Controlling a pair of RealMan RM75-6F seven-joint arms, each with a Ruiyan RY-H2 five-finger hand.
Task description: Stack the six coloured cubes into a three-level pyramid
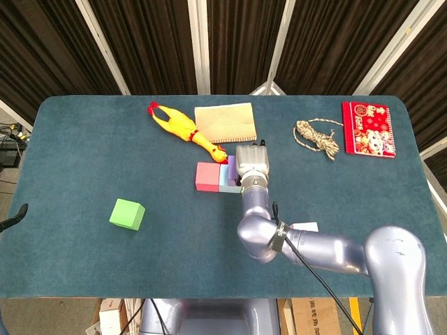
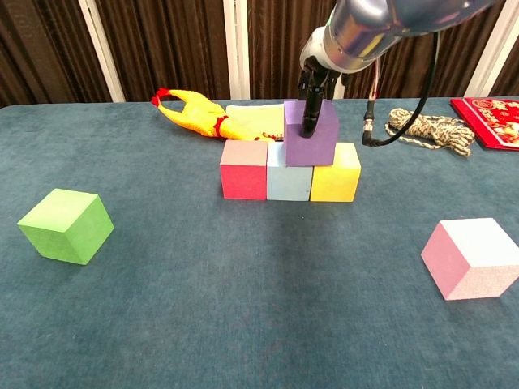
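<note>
Above the cube row (image 2: 290, 171), robot hand (image 2: 311, 97) grips purple cube (image 2: 311, 134).

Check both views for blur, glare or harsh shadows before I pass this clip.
Head view: even light, sharp, no glare on the table. Chest view: crisp purple cube under the right hand, only soft shadows; the pink cube shows a washed-out top face.

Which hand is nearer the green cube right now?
Hard to call. The right hand grips the purple cube far across from the green cube; the left hand barely shows at the left edge of the head view.
</note>
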